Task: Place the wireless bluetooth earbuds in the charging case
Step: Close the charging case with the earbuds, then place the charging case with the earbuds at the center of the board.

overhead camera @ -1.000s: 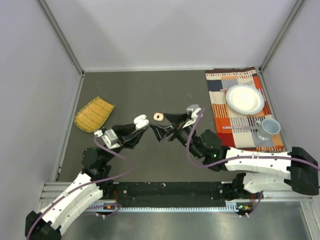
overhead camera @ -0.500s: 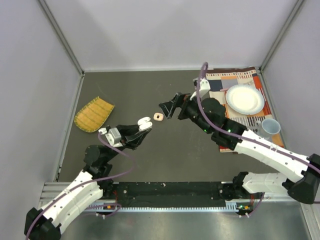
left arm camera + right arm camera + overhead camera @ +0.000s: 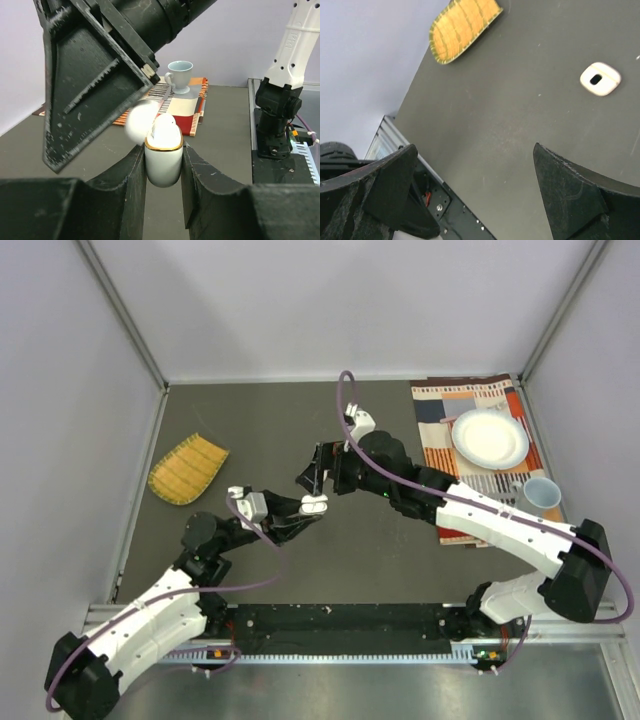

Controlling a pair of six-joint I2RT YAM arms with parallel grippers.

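Note:
My left gripper [image 3: 308, 507] is shut on a white charging case [image 3: 315, 505] and holds it high above the table at the centre. In the left wrist view the case [image 3: 163, 162] has a gold rim, sits upright between the fingers [image 3: 125, 190], and its lid [image 3: 141, 122] is open. Something white fills its mouth; I cannot tell if it is an earbud. My right gripper [image 3: 320, 472] is open and empty, hovering right behind the case; its finger [image 3: 90, 80] looms over it. No loose earbuds show. The right wrist view shows wide-open fingers [image 3: 565, 190] over bare table.
A small pale peach piece with a dark hole [image 3: 600, 79] lies on the table under the right gripper. A woven yellow mat [image 3: 187, 468] is at the left. A striped cloth [image 3: 455, 410] at the right holds a plate [image 3: 489, 437] and a cup [image 3: 540, 495].
The right arm came down and swung left over the peach piece, now covering it from above. The left gripper carried the case right and nearer, just in front of the right gripper.

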